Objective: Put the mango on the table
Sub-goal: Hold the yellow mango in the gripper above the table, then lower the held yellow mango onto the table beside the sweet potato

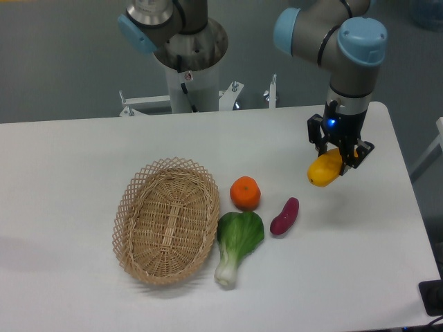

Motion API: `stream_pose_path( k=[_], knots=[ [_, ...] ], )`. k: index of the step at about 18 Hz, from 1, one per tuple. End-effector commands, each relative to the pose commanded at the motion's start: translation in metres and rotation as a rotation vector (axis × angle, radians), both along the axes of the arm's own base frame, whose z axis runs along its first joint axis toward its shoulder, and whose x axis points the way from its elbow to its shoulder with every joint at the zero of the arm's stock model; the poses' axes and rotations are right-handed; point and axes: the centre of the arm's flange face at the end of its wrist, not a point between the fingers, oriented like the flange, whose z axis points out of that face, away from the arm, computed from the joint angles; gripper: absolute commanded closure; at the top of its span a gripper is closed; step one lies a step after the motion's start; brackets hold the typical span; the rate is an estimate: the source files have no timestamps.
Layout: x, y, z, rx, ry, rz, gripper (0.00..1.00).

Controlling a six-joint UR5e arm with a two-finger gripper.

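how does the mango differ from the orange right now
The mango is elongated and yellow; the orange is round and deeper orange. The mango is gripped in the claw, tilted; the orange sits free on the table beside the basket. Both are smooth-looking fruit.

- The mango: smooth, yellow-orange, elongated oval, tilted with its lower end toward the left, at the right side of the scene, its upper right end partly hidden.
- The table: large, flat, white, with rounded corners.
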Motion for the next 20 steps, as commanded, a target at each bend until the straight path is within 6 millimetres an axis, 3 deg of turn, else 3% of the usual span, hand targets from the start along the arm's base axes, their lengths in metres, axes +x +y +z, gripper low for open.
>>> stream_pose_path(
  k=[11,20],
  knots=[
    [0.001,-0.001,-0.005,-0.003,-0.007,0.000,0.46],
    [0.003,-0.002,-0.026,-0.016,-0.025,-0.020,0.46]
  ],
)
